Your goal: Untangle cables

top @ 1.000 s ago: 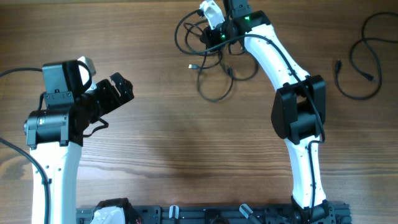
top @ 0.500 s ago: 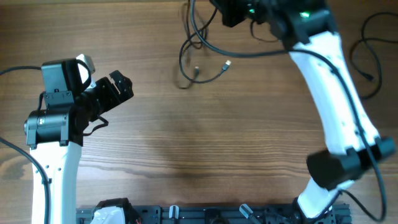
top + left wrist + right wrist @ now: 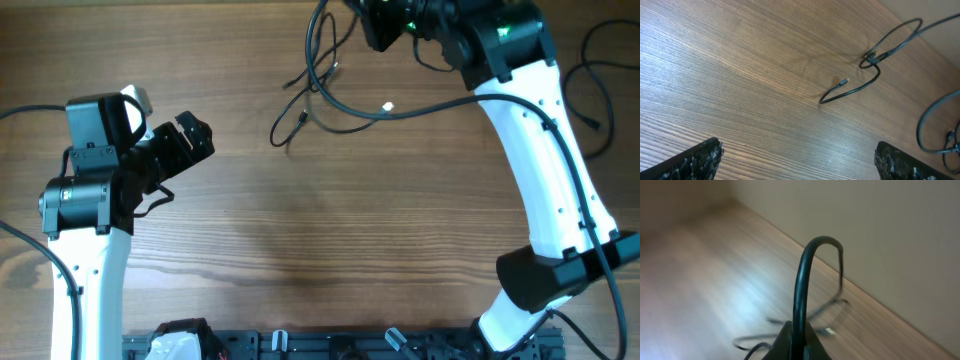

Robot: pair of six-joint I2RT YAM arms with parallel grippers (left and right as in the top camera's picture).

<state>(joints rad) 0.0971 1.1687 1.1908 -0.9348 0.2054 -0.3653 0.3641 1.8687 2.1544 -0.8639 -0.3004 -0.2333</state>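
Observation:
My right gripper [image 3: 375,22] is at the far edge of the table, shut on a black cable [image 3: 318,72] and holding it up. Its loops hang below the gripper, and its plug ends trail on the wood [image 3: 276,138] and toward the middle of the table. In the right wrist view the gripper [image 3: 799,341] pinches the cable [image 3: 801,275], which arches up from the jaws. My left gripper [image 3: 196,140] is open and empty at the left, well apart from the cables. The left wrist view shows its fingertips [image 3: 802,165] over bare wood and a cable end [image 3: 842,82] farther off.
A second thin black cable [image 3: 588,92] lies in a loose loop at the table's far right edge. The black rail [image 3: 340,345] of the arm bases runs along the near edge. A thicker arm cable [image 3: 25,115] passes at the left.
My right arm has swung up and back with the cables in its grip. The bundle has come off the table and opened into longer loops, with the ends dragged left. My left arm has not moved.

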